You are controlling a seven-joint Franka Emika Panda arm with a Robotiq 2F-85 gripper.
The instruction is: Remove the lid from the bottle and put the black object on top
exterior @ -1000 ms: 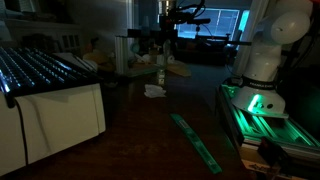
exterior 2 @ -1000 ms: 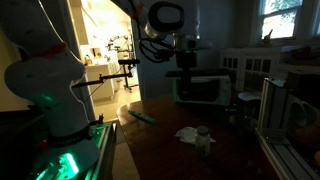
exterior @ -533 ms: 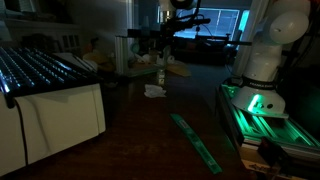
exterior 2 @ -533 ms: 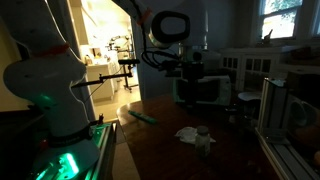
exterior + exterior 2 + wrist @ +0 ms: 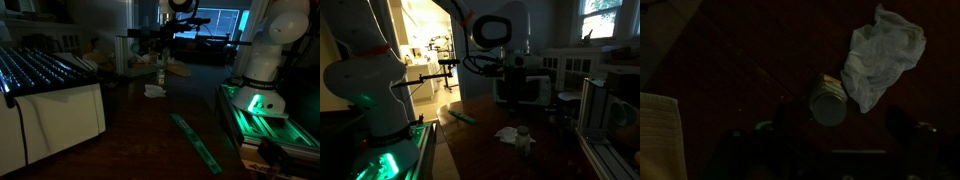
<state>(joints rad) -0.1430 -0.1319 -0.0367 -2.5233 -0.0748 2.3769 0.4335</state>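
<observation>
The scene is very dim. The slim pale bottle stands upright on the dark table, and also shows in an exterior view. In the wrist view I look down on its round lidded top. My gripper hangs well above the bottle, and also shows in an exterior view. In the wrist view its dark fingers stand wide apart and empty, on either side below the bottle. I cannot make out the black object.
A crumpled white paper-like thing lies right beside the bottle, seen in both exterior views. A green strip lies on the table. A white rack stands beside it, and the robot base glows green.
The arm has shifted slightly over the bottle, moving right in one of the exterior views. The bottle and the paper have not moved.
</observation>
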